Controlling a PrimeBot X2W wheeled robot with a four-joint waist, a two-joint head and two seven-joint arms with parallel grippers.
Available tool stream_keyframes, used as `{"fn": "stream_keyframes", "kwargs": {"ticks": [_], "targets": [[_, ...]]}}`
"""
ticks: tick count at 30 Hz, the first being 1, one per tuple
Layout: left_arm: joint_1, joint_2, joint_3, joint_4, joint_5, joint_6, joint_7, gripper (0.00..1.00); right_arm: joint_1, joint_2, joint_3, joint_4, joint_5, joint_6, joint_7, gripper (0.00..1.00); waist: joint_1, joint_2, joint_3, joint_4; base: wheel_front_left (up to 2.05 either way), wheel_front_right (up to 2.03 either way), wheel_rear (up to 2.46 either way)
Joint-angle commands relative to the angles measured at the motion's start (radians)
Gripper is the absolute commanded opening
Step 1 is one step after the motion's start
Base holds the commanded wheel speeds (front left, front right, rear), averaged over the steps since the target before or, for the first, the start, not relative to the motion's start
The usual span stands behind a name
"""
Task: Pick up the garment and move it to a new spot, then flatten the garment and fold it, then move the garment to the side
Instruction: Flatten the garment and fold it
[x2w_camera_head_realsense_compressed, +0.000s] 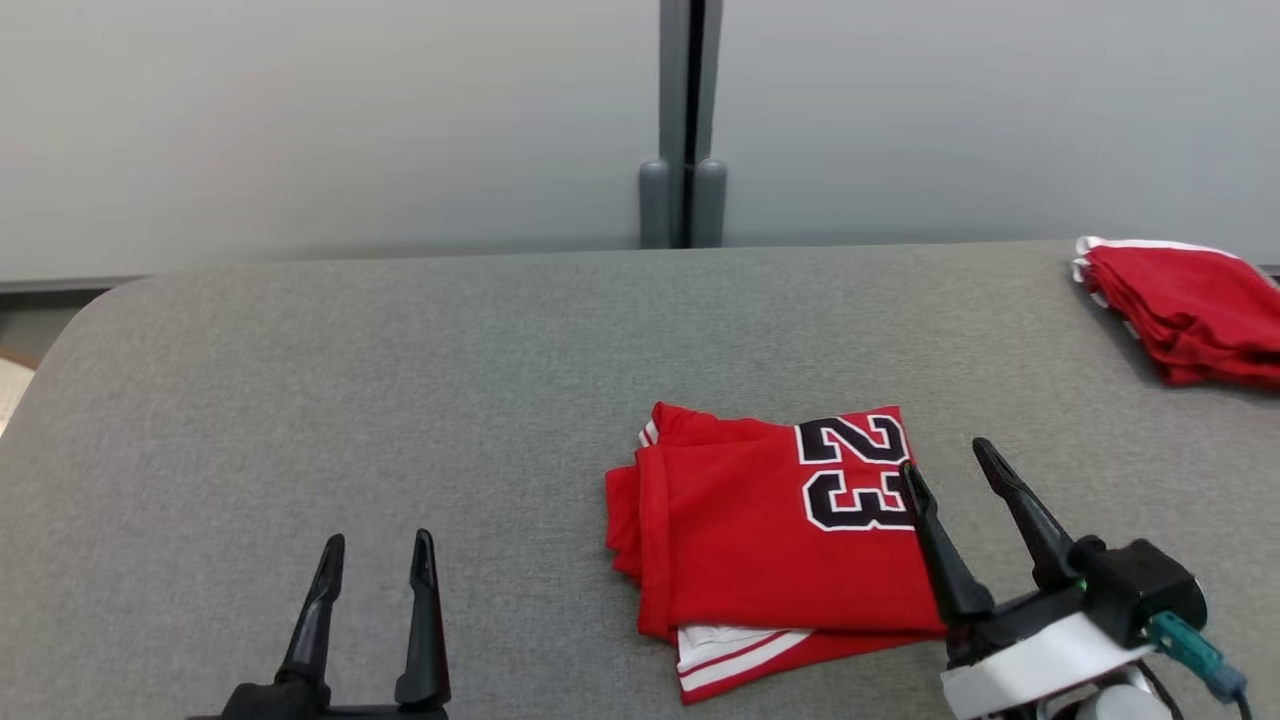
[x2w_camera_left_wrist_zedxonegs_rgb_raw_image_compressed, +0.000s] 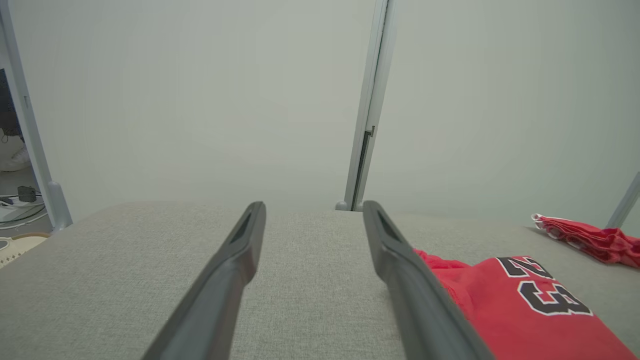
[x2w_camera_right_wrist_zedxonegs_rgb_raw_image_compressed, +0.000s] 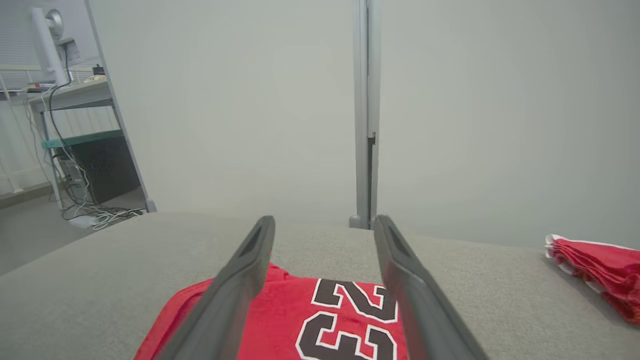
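Pale grey partition panels (x2w_camera_head_realsense_compressed: 300, 120) close off the back of the scene, joined by a darker grey post (x2w_camera_head_realsense_compressed: 685, 120) with two rounded feet at the table's far edge. The table (x2w_camera_head_realsense_compressed: 350, 400) is covered in grey woven fabric and has a rounded far-left corner. In the right wrist view, past the left end of the partition, there is a desk (x2w_camera_right_wrist_zedxonegs_rgb_raw_image_compressed: 70, 95) with a monitor on it and a tangle of cables (x2w_camera_right_wrist_zedxonegs_rgb_raw_image_compressed: 95, 215) on the floor.

The garment (x2w_camera_head_realsense_compressed: 770, 530), a red jersey, lies folded into a rough square on the table, right of centre and toward the near edge. A second pile of red cloth (x2w_camera_head_realsense_compressed: 1190, 310) with white trim sits well apart at the far right.

The left gripper (x2w_camera_head_realsense_compressed: 379, 540) hangs over bare table with its fingers spread, grasping nothing. The right gripper (x2w_camera_head_realsense_compressed: 944, 458) is also released, fingers apart, at the jersey's right edge.

The jersey bears the number "23" (x2w_camera_head_realsense_compressed: 855, 470) in black with a white outline. White trim with a red stripe (x2w_camera_head_realsense_compressed: 730, 655) shows at its near edge.
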Motion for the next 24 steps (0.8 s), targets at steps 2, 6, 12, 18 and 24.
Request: {"fn": "stream_keyframes", "kwargs": {"ticks": [2, 6, 12, 18, 24], "targets": [[0.020, 0.003, 0.028, -0.008, 0.019, -0.005, -0.005, 1.00, 0.045, 0.019, -0.048, -0.043, -0.057, -0.001, -0.005, 1.00, 0.0000, 0.0000, -0.022, -0.026, 0.00, 0.00, 0.00], [0.046, 0.003, 0.053, -0.018, 0.055, -0.012, -0.005, 1.00, 0.105, 0.057, -0.112, -0.108, -0.106, -0.001, -0.005, 1.00, 0.0000, 0.0000, -0.041, -0.038, 0.00, 0.00, 0.00], [0.096, 0.003, 0.054, -0.007, 0.103, -0.021, -0.005, 1.00, 0.191, 0.078, -0.163, -0.109, -0.133, -0.001, -0.004, 1.00, 0.0000, 0.0000, -0.068, -0.036, 0.00, 0.00, 0.00], [0.114, 0.003, 0.045, 0.021, 0.123, -0.012, -0.005, 1.00, 0.211, 0.092, -0.168, -0.079, -0.141, -0.001, -0.004, 1.00, 0.0000, 0.0000, -0.079, -0.031, 0.00, 0.00, 0.00], [0.110, 0.003, 0.045, 0.022, 0.139, -0.015, -0.005, 1.00, 0.194, 0.096, -0.158, -0.069, -0.136, -0.001, -0.004, 1.00, 0.0000, 0.0000, -0.076, -0.030, 0.00, 0.00, 0.00]]}}
